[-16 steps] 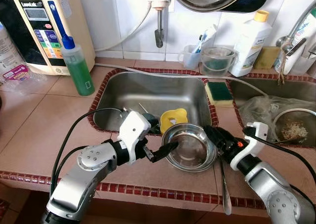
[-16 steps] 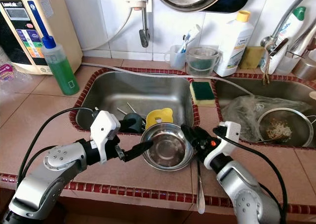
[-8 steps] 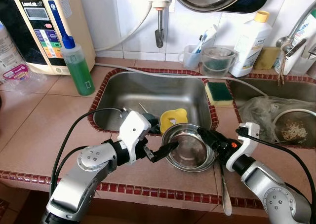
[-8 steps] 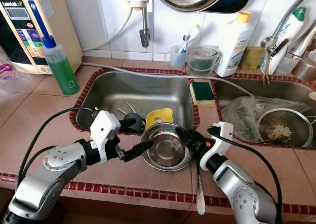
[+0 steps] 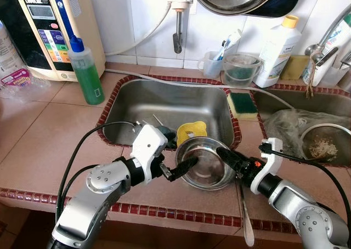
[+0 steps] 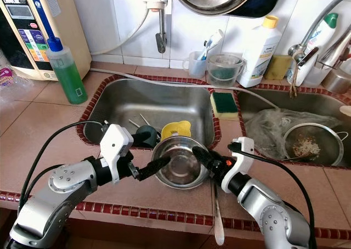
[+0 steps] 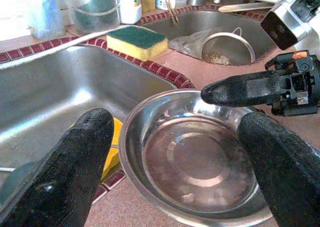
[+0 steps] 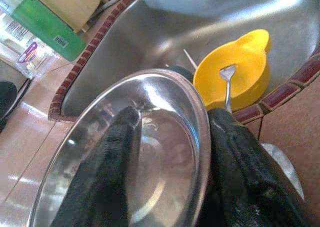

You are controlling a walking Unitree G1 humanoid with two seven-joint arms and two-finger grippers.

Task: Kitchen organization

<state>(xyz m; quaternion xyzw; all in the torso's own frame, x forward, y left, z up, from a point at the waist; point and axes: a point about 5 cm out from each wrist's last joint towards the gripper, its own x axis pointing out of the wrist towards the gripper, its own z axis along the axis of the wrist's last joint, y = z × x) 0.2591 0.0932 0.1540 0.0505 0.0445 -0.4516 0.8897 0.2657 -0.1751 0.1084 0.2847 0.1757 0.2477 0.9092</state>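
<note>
A shiny steel bowl [image 5: 205, 169] sits on the tiled counter at the front lip of the left sink [image 5: 164, 103]. My left gripper [image 5: 189, 164] is at the bowl's left rim, open, and in the left wrist view its two black fingers [image 7: 75, 172] stand wide apart with the bowl [image 7: 200, 162] between them. My right gripper [image 5: 225, 154] reaches in from the right. It is open, with one finger inside the bowl [image 8: 165, 152] and the other outside against the rim. A yellow cup [image 5: 192, 133] with a fork in it lies in the sink just behind the bowl.
A long spoon [image 5: 244, 216] lies on the counter under my right arm, near the front edge. A sponge [image 5: 243, 103] rests on the divider between the sinks, and a strainer [image 5: 323, 145] sits in the right sink. At the back left stands a green soap bottle [image 5: 86, 73].
My right gripper has slid left until its fingers straddle the bowl's right rim. The bowl has shifted slightly left. The left gripper has stayed put.
</note>
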